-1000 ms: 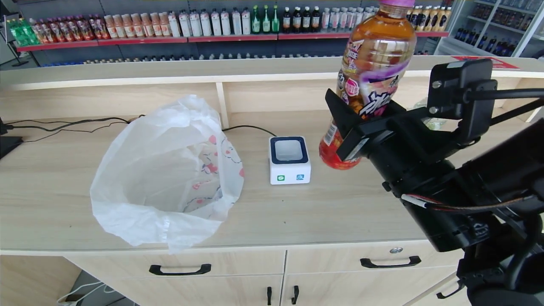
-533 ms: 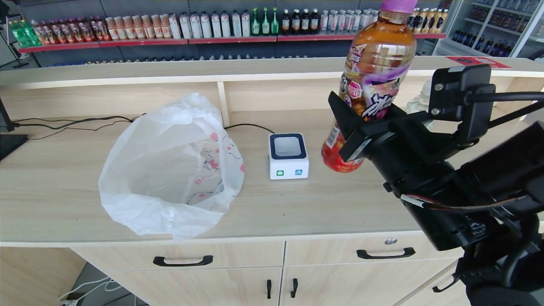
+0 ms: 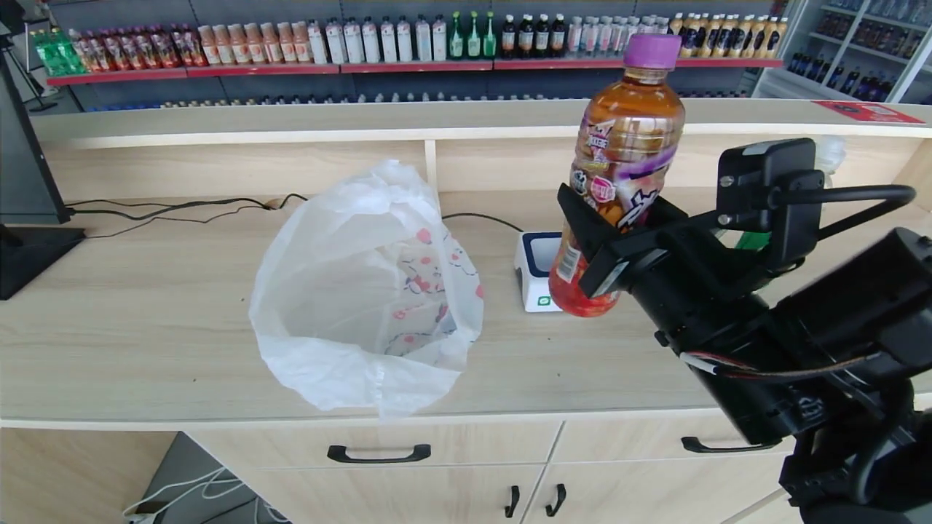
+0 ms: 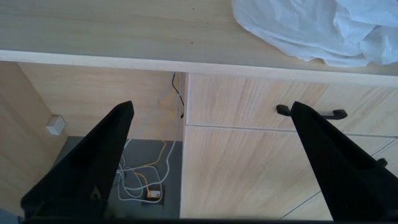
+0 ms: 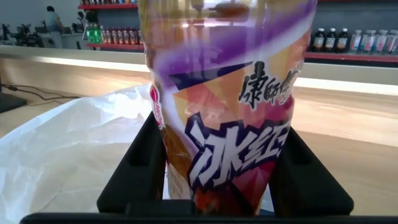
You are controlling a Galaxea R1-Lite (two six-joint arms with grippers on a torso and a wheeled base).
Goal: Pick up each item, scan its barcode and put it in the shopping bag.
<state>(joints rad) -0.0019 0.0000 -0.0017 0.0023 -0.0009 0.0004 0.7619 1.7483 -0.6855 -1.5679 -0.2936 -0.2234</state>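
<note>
Holding bottle [image 3: 626, 182] upright in right claw [image 3: 625, 222], purple cap up, long axis vertical, right of frame centre. Base sticking out below clenched fingers [image 3: 582, 215], neck rising above them. Base now overlapping scanner [image 3: 535, 273], unlike half second ago, though whole view is shifting too. Left claw [image 4: 214, 168] hanging released, facing drawers [image 4: 249, 106].

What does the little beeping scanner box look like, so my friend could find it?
Look at the long wooden counter. Between the white shopping bag and the tea bottle held up in the air sits a small cube, the scanner. It alone is a white box with a dark-framed window on top and a black cable behind it.
</note>
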